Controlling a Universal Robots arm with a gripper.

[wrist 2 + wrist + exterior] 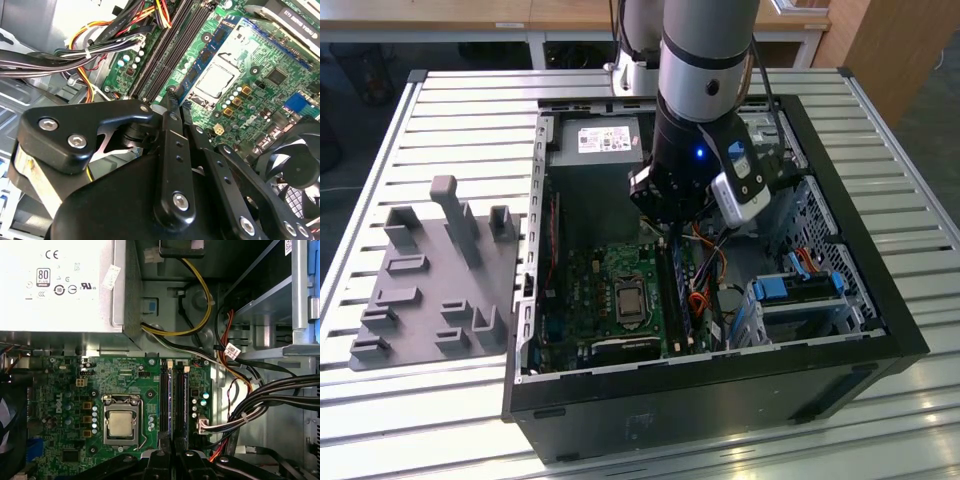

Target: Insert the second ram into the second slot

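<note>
Presently my arm reaches down into the open computer case, which lies on its side on a slatted metal table. My claw hangs low over the green motherboard, right at the bank of memory slots. In both wrist views my two black fingers are drawn close together with barely a sliver between them, so I count myself clenched. Whether that sliver pinches a board's edge I cannot tell.

The second ram, a thin blue stick with dark chips along its face, stands on edge in the slot bank, on the side nearest the processor socket. It runs straight away from my fingertips, which meet its near part. Dark slots run parallel beside it, on the side away from the socket.

A bundle of black cables, with red, yellow and orange wires among them, passes close by the slots on the side away from the socket. The silver power supply sits just past the motherboard's edge, and a black fan lies near the socket. Bright-blue drive brackets sit in the bay toward the exterior view's right. A grey fixture tray with upright holders rests on the table at the exterior view's left, well apart from me
</note>
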